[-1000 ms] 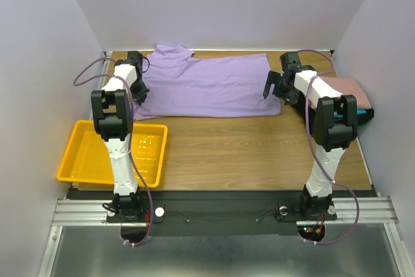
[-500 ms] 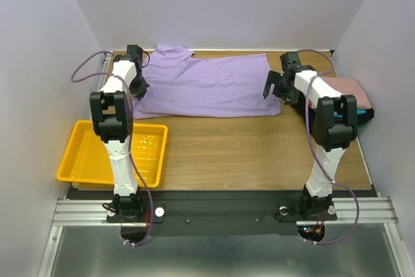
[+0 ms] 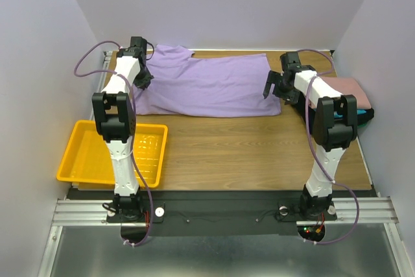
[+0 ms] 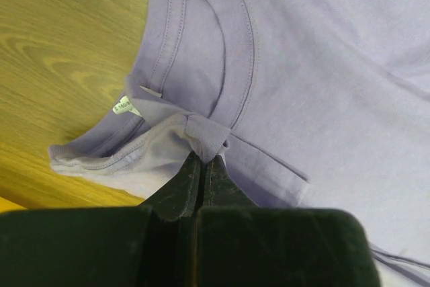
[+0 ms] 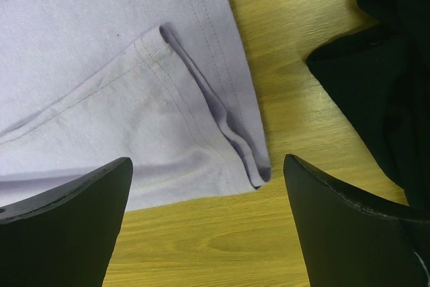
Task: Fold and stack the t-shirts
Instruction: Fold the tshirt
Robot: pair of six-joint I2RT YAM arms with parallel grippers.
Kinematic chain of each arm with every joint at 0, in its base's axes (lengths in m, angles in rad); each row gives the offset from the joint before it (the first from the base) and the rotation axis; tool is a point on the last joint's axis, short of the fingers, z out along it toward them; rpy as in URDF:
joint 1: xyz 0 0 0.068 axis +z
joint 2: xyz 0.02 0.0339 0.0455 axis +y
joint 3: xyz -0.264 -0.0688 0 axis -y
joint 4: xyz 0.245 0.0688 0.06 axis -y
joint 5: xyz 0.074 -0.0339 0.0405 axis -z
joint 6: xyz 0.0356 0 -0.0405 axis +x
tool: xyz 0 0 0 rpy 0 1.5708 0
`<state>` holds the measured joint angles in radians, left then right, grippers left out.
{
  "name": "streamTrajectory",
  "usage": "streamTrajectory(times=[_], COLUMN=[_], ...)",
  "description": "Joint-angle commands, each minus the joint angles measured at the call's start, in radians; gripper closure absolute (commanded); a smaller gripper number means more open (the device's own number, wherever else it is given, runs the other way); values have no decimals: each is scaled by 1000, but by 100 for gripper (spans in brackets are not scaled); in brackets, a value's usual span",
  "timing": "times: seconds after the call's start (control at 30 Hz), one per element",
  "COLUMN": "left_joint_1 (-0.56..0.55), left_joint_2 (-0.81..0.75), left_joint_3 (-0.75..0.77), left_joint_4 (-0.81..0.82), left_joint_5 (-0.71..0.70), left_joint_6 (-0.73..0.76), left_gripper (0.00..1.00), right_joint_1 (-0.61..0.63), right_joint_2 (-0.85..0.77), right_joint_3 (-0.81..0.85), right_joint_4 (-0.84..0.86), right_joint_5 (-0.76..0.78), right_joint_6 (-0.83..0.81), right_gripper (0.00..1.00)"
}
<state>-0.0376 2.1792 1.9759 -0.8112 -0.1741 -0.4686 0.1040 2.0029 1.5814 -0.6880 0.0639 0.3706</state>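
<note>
Two fingers of my left gripper (image 4: 203, 167) pinched a fold by the collar of the lavender t-shirt (image 4: 322, 65), which spread ahead. My right gripper (image 5: 208, 196) hung spread over its hem corner, with the black t-shirt (image 5: 386, 92) just to the right.

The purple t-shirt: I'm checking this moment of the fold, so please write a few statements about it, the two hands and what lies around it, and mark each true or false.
1. The left hand is shut on a pinch of the purple t-shirt near its collar. True.
2. The right hand is clamped on the shirt's hem corner. False: its fingers stand wide apart over that corner and grip nothing.
3. The purple t-shirt lies in the yellow tray. False: it is spread on the wooden table towards the far edge, and the tray sits nearer, on the left.
4. A folded pink shirt lies at the table's right side, beside the right arm. True.
</note>
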Motion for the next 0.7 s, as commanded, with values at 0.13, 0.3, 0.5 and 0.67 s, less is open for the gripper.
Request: streamTrajectory(times=[0.13,0.3,0.5,0.67], left_joint_1=[1,1,-1,-2], left_joint_2=[-86,-243,-294,-233], left_joint_3=[-32,-292,-494,-480], left_joint_4=[0,128,285,219], left_joint_5=[-122,-206,-45,-47], left_joint_6=[-59,-102,-79,-87], left_gripper=[100,100,100,100], right_joint_1=[-1,-1,-1,-1], right_joint_2=[-7,-18,-26,-16], right_joint_3=[11,-20,-49,-49], right_joint_4=[31,56,100,102], right_joint_5=[27,21,-30,-32], right_joint_6=[-10,-18,-36,-39], right_gripper=[0,0,0,0])
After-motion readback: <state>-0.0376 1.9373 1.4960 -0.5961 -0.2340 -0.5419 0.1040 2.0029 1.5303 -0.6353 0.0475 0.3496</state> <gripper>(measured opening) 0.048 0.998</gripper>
